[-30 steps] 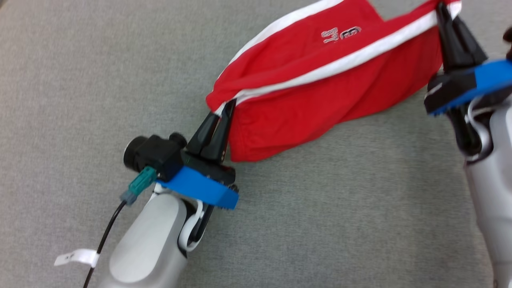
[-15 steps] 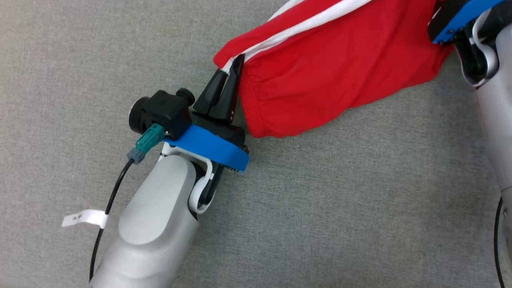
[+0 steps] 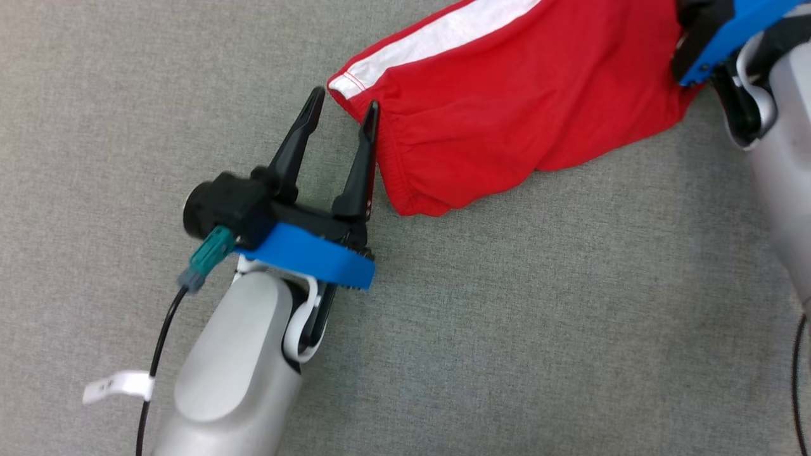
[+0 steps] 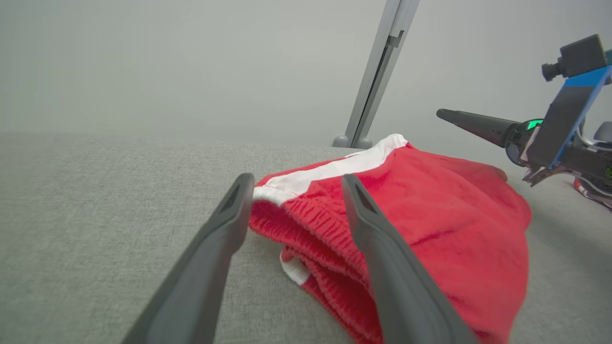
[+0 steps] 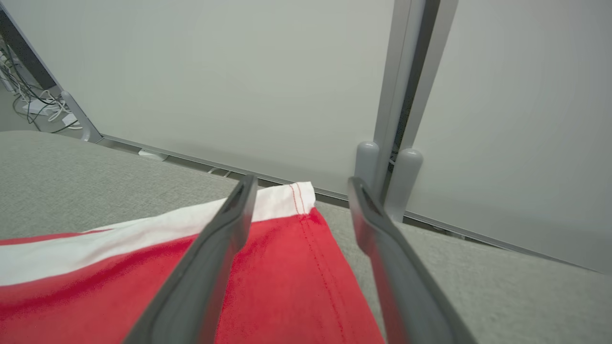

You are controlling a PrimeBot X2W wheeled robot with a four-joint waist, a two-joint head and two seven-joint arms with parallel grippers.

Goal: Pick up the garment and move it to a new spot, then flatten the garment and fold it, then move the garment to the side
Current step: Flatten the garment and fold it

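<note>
Head view, looking down on a grey fabric surface [image 3: 538, 329]: a red garment [image 3: 507, 114], shorts w/ a white side stripe, lies bunched on it, long axis running from centre-left up to the upper right corner of the frame. Left gripper [image 3: 344, 99] sits at centre-left, pointing up the frame, fingers spread apart & holding nothing; the garment's gathered waistband end is just to the right of the tips, the right-hand finger touching or all but touching that edge, the striped corner just beyond the tips. Right gripper [image 5: 301, 184] is at the garment's far end, in the upper right corner of head view, where only its blue mount & pale forearm show. Right wrist view gives what head view can't: its fingers are spread wide, nothing between them, hanging above a stitched corner of the white stripe; contact w/ the cloth can't be told. Behind it a metal post [image 5: 397, 95], pale wall panels & some cables [image 5: 28, 102] at upper left. Left wrist view adds the ribbed waistband folded over itself low between the fingers, & the cloth humped up, not flat. Judgement: each arm is near its own end, so flattening likely means re-gripping both ends & pulling apart along that diagonal axis
</note>
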